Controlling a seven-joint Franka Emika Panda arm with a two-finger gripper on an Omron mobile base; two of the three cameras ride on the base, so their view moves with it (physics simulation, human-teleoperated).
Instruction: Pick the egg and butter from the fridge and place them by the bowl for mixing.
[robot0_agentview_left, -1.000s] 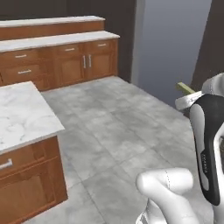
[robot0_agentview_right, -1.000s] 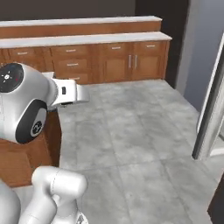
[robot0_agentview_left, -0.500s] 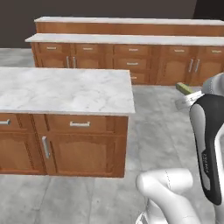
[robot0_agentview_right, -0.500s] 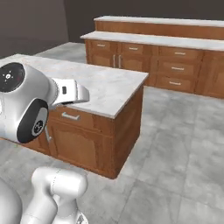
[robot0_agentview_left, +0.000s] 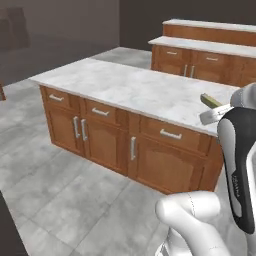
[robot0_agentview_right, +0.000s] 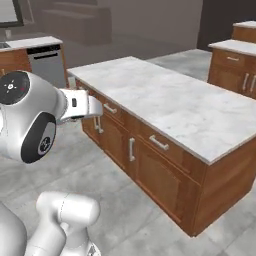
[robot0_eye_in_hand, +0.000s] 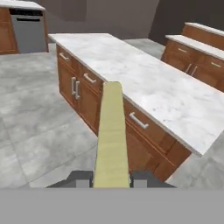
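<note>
Straight ahead of the hand camera, the butter (robot0_eye_in_hand: 112, 135), a pale yellow stick with square ends, runs lengthwise up the middle of the view, pinched at its near end between the two dark fingertips of the gripper (robot0_eye_in_hand: 112, 179), whose jaws are pressed against its sides. Beyond it stands a kitchen island (robot0_eye_in_hand: 144, 83) with a white marbled top and brown wooden drawers and doors fitted with pale bar handles. A grey tiled floor (robot0_eye_in_hand: 30, 113) surrounds the island. In the left base view the white arm (robot0_agentview_left: 240, 170) rises at the lower right, and the far tip of the butter (robot0_agentview_left: 211, 100) pokes out past the hand, seen against the island's marble top (robot0_agentview_left: 130, 85). Behind the island, more wooden cabinets (robot0_agentview_left: 200, 60) with a pale counter line the back. In the right base view the arm's large rounded joint (robot0_agentview_right: 27, 122) sits at the left, the island (robot0_agentview_right: 175, 105) stretches across the middle, and a grey dishwasher front (robot0_agentview_right: 47, 60) shows at the upper left under a light counter.
</note>
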